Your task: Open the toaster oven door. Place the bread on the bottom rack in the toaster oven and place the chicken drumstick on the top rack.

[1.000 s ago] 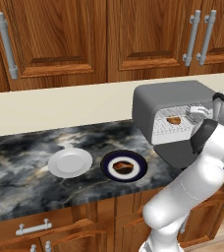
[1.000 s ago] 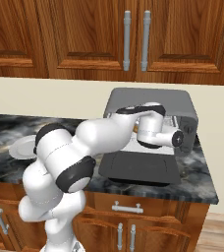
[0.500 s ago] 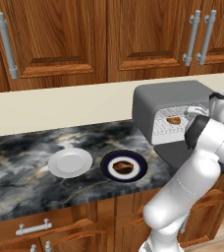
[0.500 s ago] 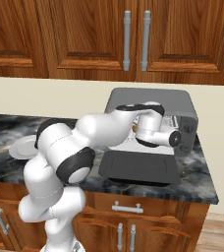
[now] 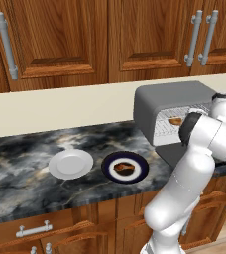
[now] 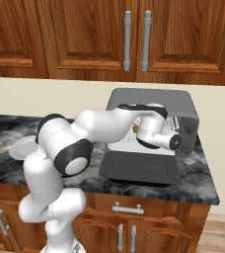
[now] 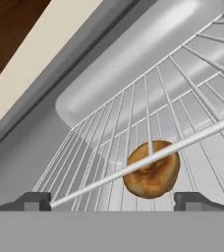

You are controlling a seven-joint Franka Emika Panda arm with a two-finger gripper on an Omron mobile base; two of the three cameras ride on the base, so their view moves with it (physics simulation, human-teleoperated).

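Since a second ago our arm pulls back slightly; pincer [image 7: 112, 201] wide, empty; the bread [image 7: 151, 169] rests on the bottom rack [image 7: 109, 162]; chicken drumstick [image 5: 124, 167] next.

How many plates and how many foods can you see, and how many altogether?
Plates: 2, the white plate and the dark plate.
Foods: 2, the bread on an oven rack and the chicken drumstick on the dark plate.
Total: 4

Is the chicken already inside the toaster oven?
No, the chicken drumstick lies on the dark plate on the counter, while just the bread sits on a rack in the toaster oven.
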